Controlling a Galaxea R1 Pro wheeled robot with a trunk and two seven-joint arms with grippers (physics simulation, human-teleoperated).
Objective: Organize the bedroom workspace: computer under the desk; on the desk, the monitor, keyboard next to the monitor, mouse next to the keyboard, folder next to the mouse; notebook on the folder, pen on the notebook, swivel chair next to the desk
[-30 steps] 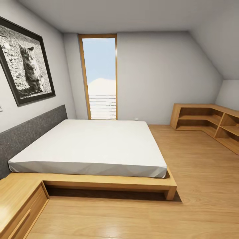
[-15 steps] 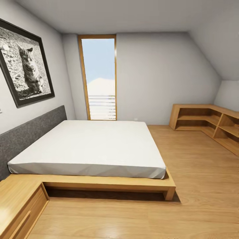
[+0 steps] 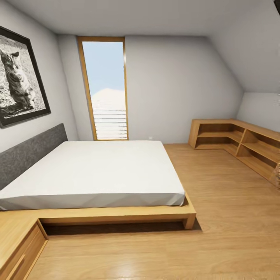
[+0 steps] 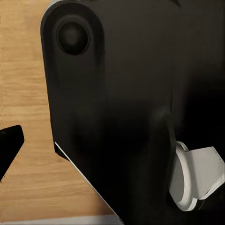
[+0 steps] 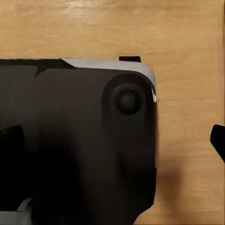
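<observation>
Over the wood floor (image 5: 187, 28), both wrist cameras face black robot housing (image 4: 140, 93).

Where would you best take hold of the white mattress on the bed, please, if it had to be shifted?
Probably the mattress by its near right corner, coming from the wood floor side: that corner stands free on the low bed frame, whereas the left side lies against the grey headboard.

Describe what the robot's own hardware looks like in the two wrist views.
In the left wrist view, a matte black rounded housing carries a round recessed boss and a pale grey disc-shaped part. In the right wrist view, a similar black housing has a silver-grey top edge and a round boss. No cables or markings are visible.
</observation>
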